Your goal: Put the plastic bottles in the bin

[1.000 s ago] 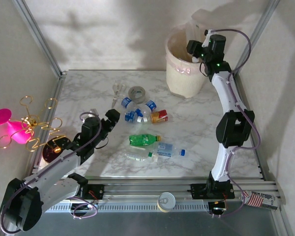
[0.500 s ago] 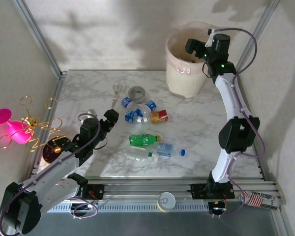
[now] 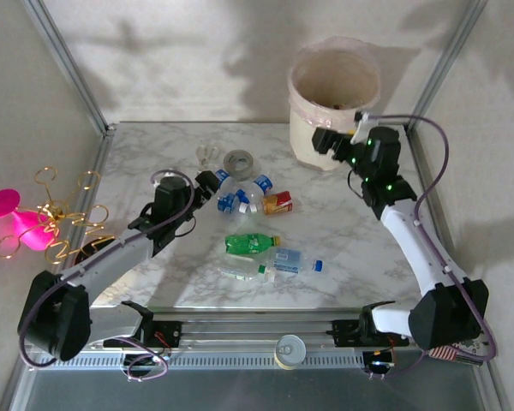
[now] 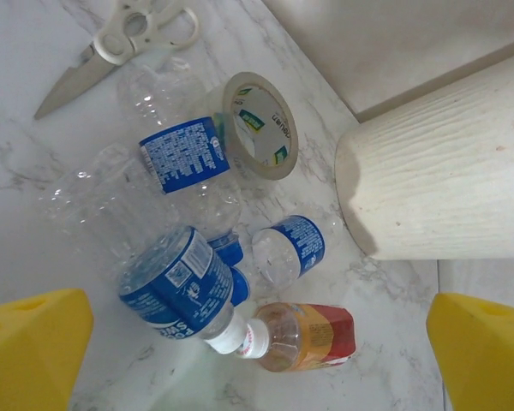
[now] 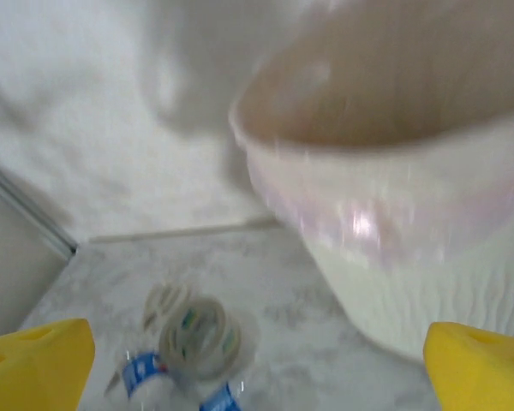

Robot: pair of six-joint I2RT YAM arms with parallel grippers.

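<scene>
The plastic bottles (image 3: 240,195) left on the table (image 3: 343,231) lie in a loose heap just ahead of the left gripper (image 3: 209,181). Most are clear with blue labels, and 1 orange-red bottle (image 4: 308,336) lies at the end of the heap nearest that gripper's right finger. In the left wrist view, the blue-labelled bottle (image 4: 178,287) closest to the gripper lies between its 2 yellow fingers (image 4: 30,347). They stand wide apart and hold nothing. Back toward that arm's base and to its right lie 1 green bottle (image 3: 250,244) and some clear bottles (image 3: 278,261) beside it. Beyond the heap from the left gripper are the tape roll (image 4: 259,124) and the scissors (image 4: 124,38), neither of which is wanted.

The bin (image 3: 334,94) stands just ahead of the right gripper (image 3: 322,142), its wall close in the right wrist view.

A second ago the right gripper hung over the bin's mouth. Now it has drawn back in front of the wall, and its jaws are wide and empty. I judge it has just let 1 bottle fall in, though the bin's contents cannot be made out. Over the same second the left gripper has pushed forward up to the heap. So 1 delivery looks done and the left arm looks set for the next pick. With this many bottles on the table, the task is far from finished.
</scene>
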